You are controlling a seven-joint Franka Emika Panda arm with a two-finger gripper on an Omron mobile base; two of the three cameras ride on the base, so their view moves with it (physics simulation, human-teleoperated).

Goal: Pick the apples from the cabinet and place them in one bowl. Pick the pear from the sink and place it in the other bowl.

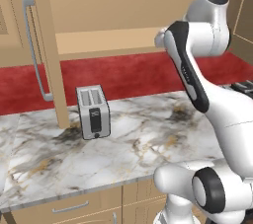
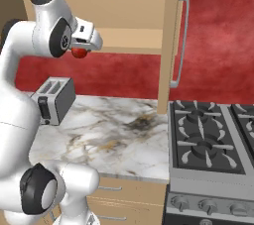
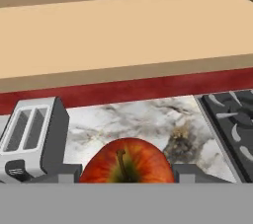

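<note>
Apple (image 3: 126, 161) sits clamped between my end effector's (image 2: 79, 50) two fingertips, stem toward the hand camera, held in the air just below the cabinet (image 3: 123, 35) shelf edge and well above the counter (image 1: 148, 134). From there the toaster (image 2: 53, 100) lies below and slightly left, the stove (image 2: 213, 140) to the right. I see neither bowl from here, so I judge the carry turns on bringing the apple down and away from the shelf, toward wherever the bowls stand.

apple (image 3: 126, 163) red-orange | counter (image 1: 148, 139) grey-veined marble | backsplash (image 1: 128, 75) red
</note>
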